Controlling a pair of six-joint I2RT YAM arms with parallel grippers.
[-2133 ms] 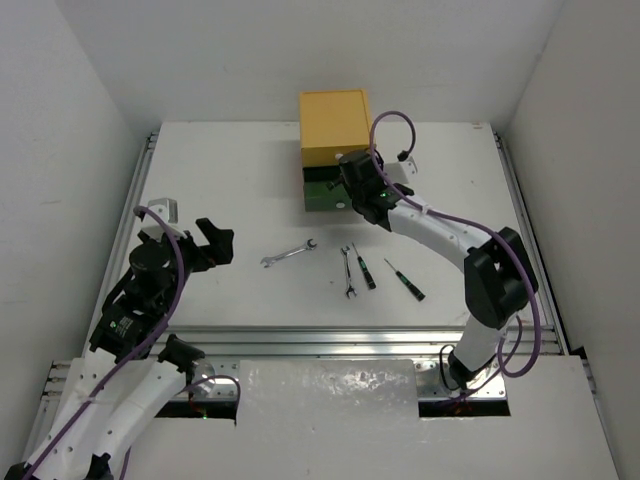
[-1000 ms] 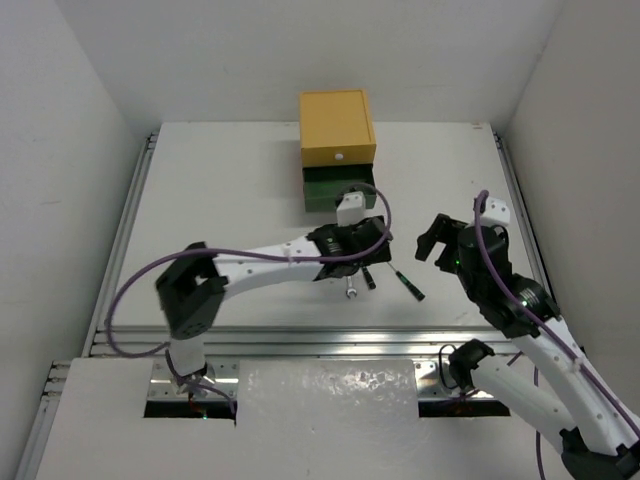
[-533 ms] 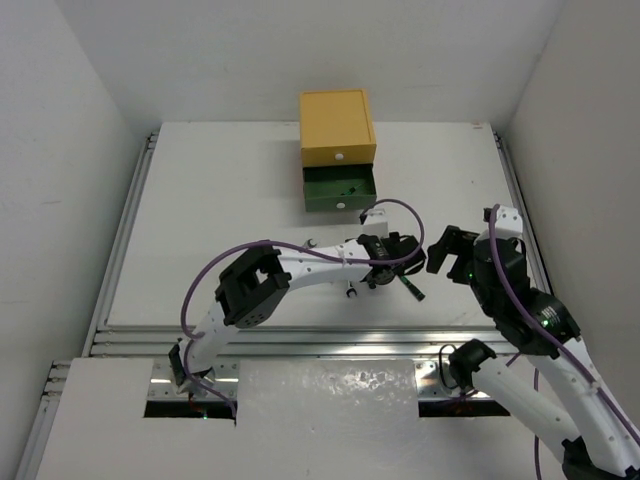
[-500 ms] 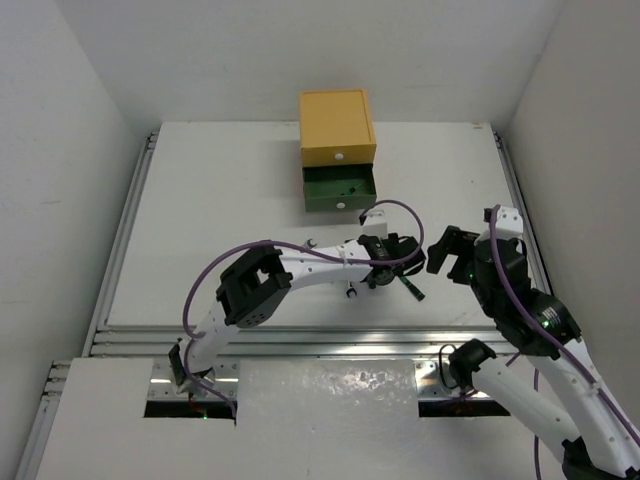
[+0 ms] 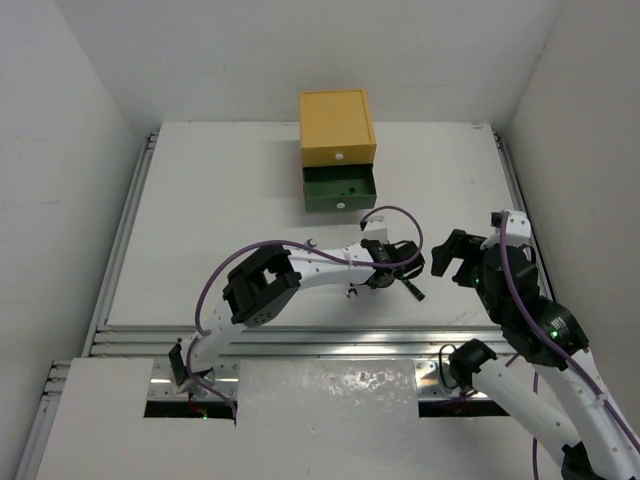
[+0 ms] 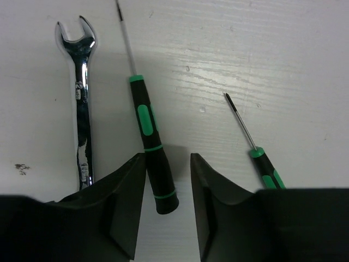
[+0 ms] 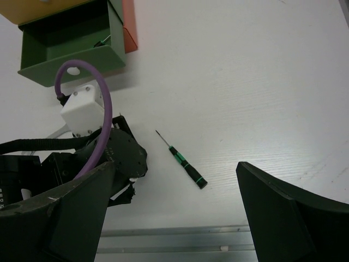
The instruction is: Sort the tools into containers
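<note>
A black-and-green screwdriver [image 6: 150, 153] lies on the white table with the butt of its handle between the fingers of my left gripper [image 6: 166, 164]. The left finger touches the handle; a gap shows on the right, so the gripper is open and narrow. A silver wrench [image 6: 82, 109] lies left of it and a second screwdriver [image 6: 262, 164] to the right. From above, the left gripper [image 5: 385, 268] hides the first screwdriver; the second one [image 5: 408, 287] shows beside it. My right gripper [image 5: 452, 258] hovers wide open and empty near this screwdriver [image 7: 185, 164].
The chest stands at the back: yellow top drawer [image 5: 337, 127] closed, green middle drawer [image 5: 340, 190] pulled out with a small tool inside. In the right wrist view the green drawer [image 7: 71, 60] and the red-orange one [image 7: 129, 24] show beyond the left wrist [image 7: 120, 158].
The left arm has reached further right over the screwdrivers and its jaws have narrowed around the handle. The right arm has drawn back toward the near right and opened wide.
</note>
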